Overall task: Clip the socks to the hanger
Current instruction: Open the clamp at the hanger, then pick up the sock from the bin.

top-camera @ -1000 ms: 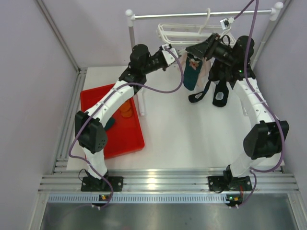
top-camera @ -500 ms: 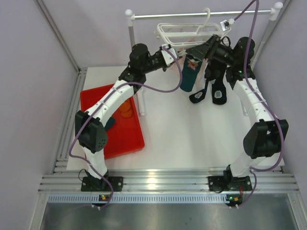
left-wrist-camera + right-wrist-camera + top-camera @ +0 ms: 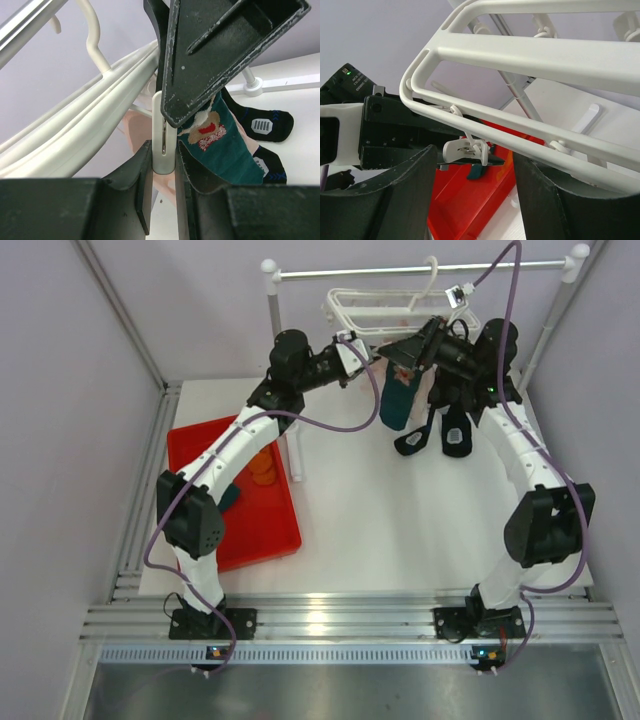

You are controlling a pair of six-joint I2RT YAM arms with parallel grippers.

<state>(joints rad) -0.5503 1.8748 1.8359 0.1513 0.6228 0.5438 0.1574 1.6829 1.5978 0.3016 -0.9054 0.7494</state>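
Note:
The white hanger [image 3: 372, 308] hangs from the rail by its hook. My left gripper [image 3: 163, 152] is shut on one of its white clips [image 3: 163, 131], squeezing the clip's lower end. A teal sock [image 3: 227, 152] with a patterned patch hangs right beside that clip; its top edge is hidden behind my right gripper's finger. It also shows in the top view [image 3: 396, 402]. My right gripper [image 3: 474, 159] is open and empty just below the hanger frame [image 3: 545, 55]. Two orange socks [image 3: 263, 469] and another teal sock [image 3: 230, 498] lie in the red tray [image 3: 270, 530].
Two black socks [image 3: 456, 435] and a pale pink sock [image 3: 135, 125] hang from the hanger behind the teal one. The metal rail [image 3: 420, 270] stands on white posts at the back. Pale purple-grey walls enclose both sides.
My right gripper has shifted slightly down and left along the hanger, and the hanger has swung a little with it. My left gripper has stayed on the clip.

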